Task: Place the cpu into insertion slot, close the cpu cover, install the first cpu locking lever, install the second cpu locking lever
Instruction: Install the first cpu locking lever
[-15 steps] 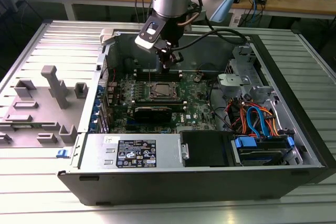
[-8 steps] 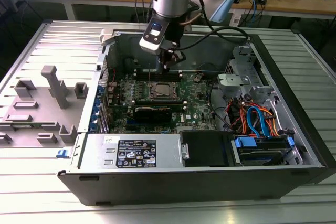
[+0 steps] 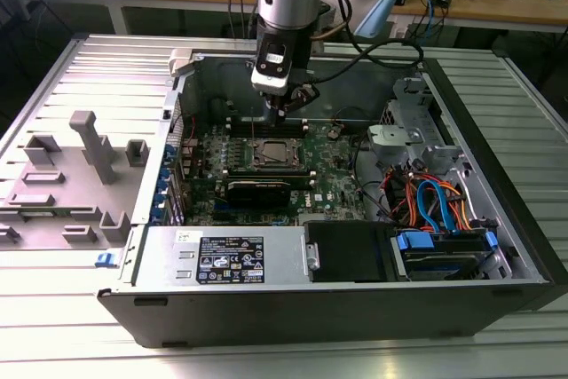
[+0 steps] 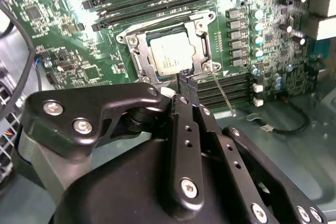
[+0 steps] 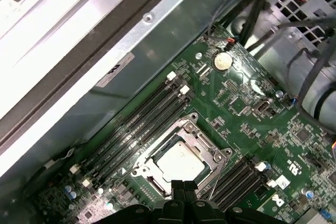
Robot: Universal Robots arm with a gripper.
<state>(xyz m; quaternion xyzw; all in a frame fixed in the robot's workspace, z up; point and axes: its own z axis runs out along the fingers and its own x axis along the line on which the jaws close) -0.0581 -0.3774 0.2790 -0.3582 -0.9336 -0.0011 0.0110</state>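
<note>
The cpu [image 4: 170,56] is a small silver square lying flat in the insertion slot [image 4: 137,39] on the green motherboard. The silvery cpu cover [image 4: 201,45] lies down around it as a frame. A thin wire locking lever [image 4: 223,93] sticks out from one corner of the socket, slanting away over the board. My gripper [image 4: 187,80] hangs just above the socket's edge, fingers shut together with nothing between them. In the first wrist view the cpu [image 5: 181,162] sits right off the gripper [image 5: 184,184]. In the exterior view the gripper [image 3: 282,114] hovers above the cpu [image 3: 271,153].
Long black memory slots [image 5: 142,124] flank the socket on two sides. A black card [image 3: 257,188] lies near it, a power supply [image 3: 231,259] in front. Cables [image 3: 435,201] crowd the case on the exterior view's right. A grey fixture [image 3: 80,175] stands outside the case.
</note>
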